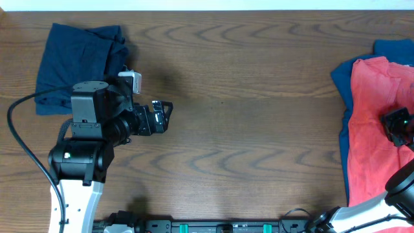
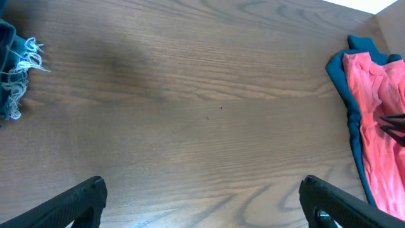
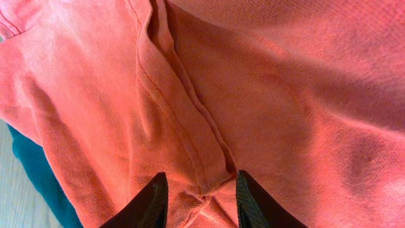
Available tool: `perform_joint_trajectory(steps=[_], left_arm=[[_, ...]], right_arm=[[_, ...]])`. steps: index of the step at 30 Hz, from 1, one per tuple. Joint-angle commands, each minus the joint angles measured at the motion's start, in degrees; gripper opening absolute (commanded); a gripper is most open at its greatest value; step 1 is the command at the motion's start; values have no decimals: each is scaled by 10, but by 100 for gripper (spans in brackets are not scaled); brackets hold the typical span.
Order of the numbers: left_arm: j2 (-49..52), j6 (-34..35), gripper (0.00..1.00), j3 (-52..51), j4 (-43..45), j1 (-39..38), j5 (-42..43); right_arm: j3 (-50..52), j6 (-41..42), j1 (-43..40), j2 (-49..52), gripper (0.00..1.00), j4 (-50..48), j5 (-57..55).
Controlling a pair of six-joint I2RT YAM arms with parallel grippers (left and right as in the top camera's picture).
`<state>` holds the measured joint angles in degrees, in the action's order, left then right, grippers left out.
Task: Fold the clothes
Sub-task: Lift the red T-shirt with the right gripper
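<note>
A red garment (image 1: 372, 129) lies crumpled at the table's right edge on top of a blue garment (image 1: 343, 77). My right gripper (image 1: 396, 126) is down on the red garment. In the right wrist view its fingers (image 3: 201, 190) stand part open at a bunched seam fold of the red cloth (image 3: 285, 82), with a bit of the blue garment (image 3: 38, 171) at lower left. A folded dark blue garment (image 1: 77, 58) lies at the back left. My left gripper (image 1: 165, 116) is open and empty over bare wood to its right, its fingers (image 2: 202, 202) wide apart.
The wooden table (image 1: 246, 129) spans the view. The left wrist view shows the frayed edge of the dark blue garment (image 2: 9, 69) at far left and the red garment (image 2: 373, 114) over the blue one (image 2: 351, 120) at far right.
</note>
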<state>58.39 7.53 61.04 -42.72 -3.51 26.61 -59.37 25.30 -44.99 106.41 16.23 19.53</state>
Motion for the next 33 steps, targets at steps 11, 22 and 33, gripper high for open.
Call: perform_joint_trajectory(steps=[11,22,33], left_arm=[[1,3,98,9,-1,-1,-3],[1,3,98,9,-1,-1,-2],[1,3,98,9,1,-1,-2]], right_arm=[[3,4,11,41,12,-27,24],[-14,4,-7,-8,1,-68,176],[-98,94,10,-163,1,20,258]])
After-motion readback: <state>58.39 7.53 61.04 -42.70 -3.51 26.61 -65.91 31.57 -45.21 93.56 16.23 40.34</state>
